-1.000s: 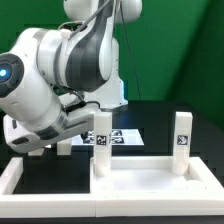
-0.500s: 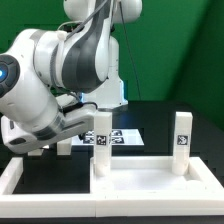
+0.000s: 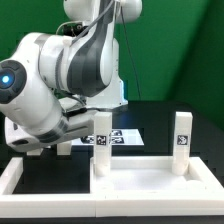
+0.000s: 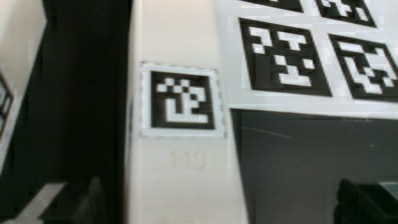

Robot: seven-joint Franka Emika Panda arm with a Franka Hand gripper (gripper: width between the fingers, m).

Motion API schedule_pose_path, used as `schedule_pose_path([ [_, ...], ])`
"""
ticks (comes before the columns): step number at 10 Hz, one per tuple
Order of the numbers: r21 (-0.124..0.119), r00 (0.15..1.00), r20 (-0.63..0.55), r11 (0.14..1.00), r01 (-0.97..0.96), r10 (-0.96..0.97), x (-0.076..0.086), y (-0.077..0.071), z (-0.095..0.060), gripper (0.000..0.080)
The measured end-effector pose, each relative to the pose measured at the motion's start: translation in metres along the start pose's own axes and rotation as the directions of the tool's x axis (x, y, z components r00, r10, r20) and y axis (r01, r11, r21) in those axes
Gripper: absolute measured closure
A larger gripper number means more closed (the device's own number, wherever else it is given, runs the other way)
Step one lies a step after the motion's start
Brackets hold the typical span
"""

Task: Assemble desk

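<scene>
- The arm (image 3: 60, 80) bends low over the black counter (image 3: 160, 112), on the exterior view's left.
- The end effector (image 4: 214, 197) is wide apart and holds nothing. Its 2 dark fingers (image 4: 54, 205) show as blurry shapes in the wrist view.
- The desk is in parts. The white tabletop panel (image 3: 150, 180) lies flat at the front of the counter.
- 2 white legs stand up on the panel: 1 at its corner on the exterior view's left (image 3: 101, 140) and 1 toward the exterior view's right (image 3: 181, 140). They look as if they are already fixed on.
- In the wrist view, a loose leg (image 4: 178, 160) lies between the 2 fingers, a bit nearer to 1 of them. A small black-and-white tag (image 4: 180, 97) is on it.
- This leg seems to lie flat on the counter, just beside the marker board (image 4: 249, 60).
- The long white border rail (image 3: 40, 182) sits in front, and nothing is on it.
- The step in hand looks like getting leg number 3.
- Next, the end effector should go down until the fingers are on both sides of the leg, line up with its middle, and then squeeze.
- It should stay off the marker board, which is very close.
</scene>
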State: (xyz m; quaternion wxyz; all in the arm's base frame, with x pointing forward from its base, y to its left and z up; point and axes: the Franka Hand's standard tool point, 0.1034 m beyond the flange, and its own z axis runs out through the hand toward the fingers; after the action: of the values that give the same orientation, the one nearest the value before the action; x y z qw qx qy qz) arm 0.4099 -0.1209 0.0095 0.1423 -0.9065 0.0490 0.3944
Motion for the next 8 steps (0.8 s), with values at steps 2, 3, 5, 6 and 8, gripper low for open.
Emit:
schedule_pose_path([
  [2, 0.001, 0.995, 0.003, 0.995, -0.095, 0.095, 0.0002, 0.004, 0.0026, 0.015],
  [3, 0.004, 0.994, 0.003, 0.994, -0.111, 0.111, -0.0001, 0.0068, 0.0026, 0.015],
  [5, 0.006, 0.994, 0.003, 0.994, -0.111, 0.111, -0.0002, 0.0075, 0.0026, 0.015],
  [6, 0.006, 0.994, 0.003, 0.994, -0.112, 0.112, -0.0003, 0.0076, 0.0027, 0.0203],
  [8, 0.006, 0.994, 0.003, 0.994, -0.112, 0.112, -0.0003, 0.0077, 0.0027, 0.0484],
])
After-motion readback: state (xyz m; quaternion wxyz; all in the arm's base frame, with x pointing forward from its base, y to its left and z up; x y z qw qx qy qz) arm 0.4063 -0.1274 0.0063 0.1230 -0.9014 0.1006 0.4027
